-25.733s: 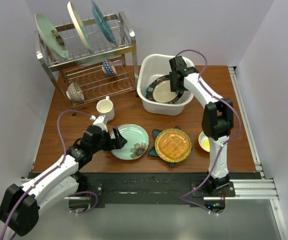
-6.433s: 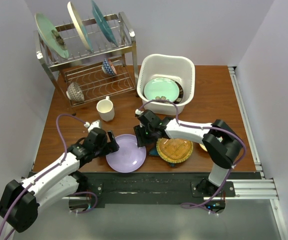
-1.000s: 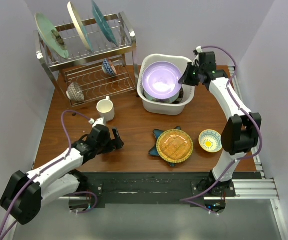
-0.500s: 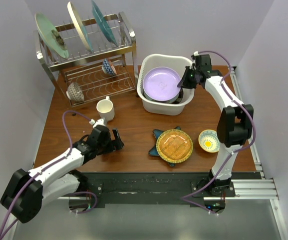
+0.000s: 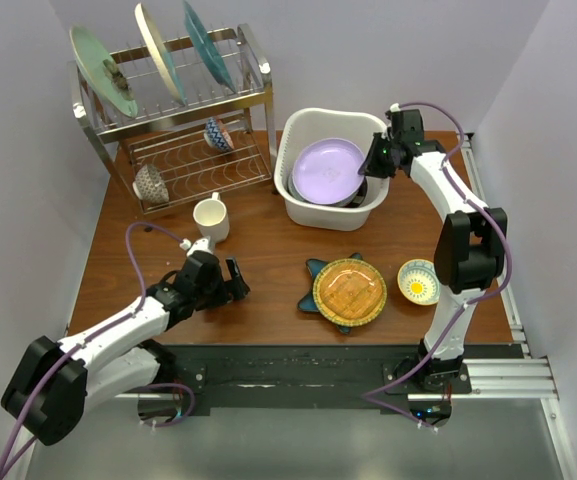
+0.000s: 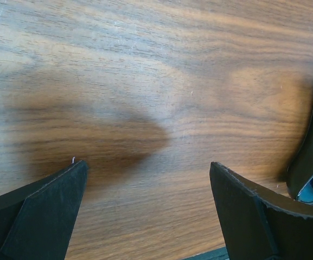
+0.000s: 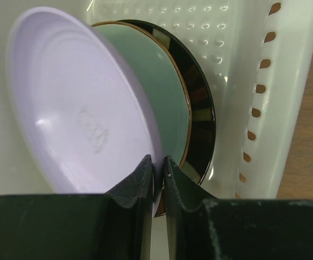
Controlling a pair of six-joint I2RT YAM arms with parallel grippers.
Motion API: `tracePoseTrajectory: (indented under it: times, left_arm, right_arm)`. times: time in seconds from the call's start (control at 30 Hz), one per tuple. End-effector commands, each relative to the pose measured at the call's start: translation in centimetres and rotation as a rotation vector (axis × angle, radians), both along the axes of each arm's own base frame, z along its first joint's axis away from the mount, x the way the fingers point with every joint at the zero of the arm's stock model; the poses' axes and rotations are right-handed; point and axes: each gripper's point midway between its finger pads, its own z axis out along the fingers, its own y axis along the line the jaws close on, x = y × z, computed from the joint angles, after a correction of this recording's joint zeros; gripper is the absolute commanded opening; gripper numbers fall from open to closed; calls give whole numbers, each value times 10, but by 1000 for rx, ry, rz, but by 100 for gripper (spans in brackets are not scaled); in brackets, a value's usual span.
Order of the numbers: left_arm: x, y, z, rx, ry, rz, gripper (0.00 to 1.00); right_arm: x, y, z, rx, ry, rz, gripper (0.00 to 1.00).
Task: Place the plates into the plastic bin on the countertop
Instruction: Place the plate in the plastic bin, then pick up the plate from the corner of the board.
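Lavender plate [image 7: 80,108] lowered into plastic bin [image 7: 243,65]; rim pinched in right pincer [image 7: 157,165].

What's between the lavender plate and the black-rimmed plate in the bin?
The mint plate, stacked between the lavender plate and the black-rimmed plate inside the plastic bin; the right wrist view shows it.

Tilted lavender plate [image 5: 328,170] in white bin [image 5: 330,213] (over mint plate [image 7: 167,97]), amber plate [image 5: 348,290] outside
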Motion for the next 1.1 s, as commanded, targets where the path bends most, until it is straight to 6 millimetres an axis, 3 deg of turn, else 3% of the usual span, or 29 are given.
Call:
tracePoseTrajectory:
  times: [0.0, 0.07, 0.2, 0.47, 0.67, 0.87, 1.07]
  left_arm:
    - [0, -2, -3, -2, -4, -13, 100]
    - [-1, -2, -3, -4, -1, -10, 100]
    - [-2, -2, -5, -9, 3, -7, 100]
    - [-2, -3, -4, -18, -1, -8, 100]
    - [-1, -5, 0, -33, -13, -10, 100]
    - [6, -18, 26, -117, -112, -61, 100]
    - [11, -37, 53, -215, -210, -127, 100]
  right_arm:
    - [14, -4, 14, -14, -69, -16, 16]
    - [13, -4, 10, -17, -59, -10, 20]
    - [11, -5, 7, -24, -52, -16, 41]
    - [10, -10, 12, -55, -56, -17, 58]
    - [7, -11, 25, -60, -84, -21, 60]
    - [0, -1, 41, -17, -120, 4, 61]
    - [-20, 19, 78, 19, -203, 48, 61]
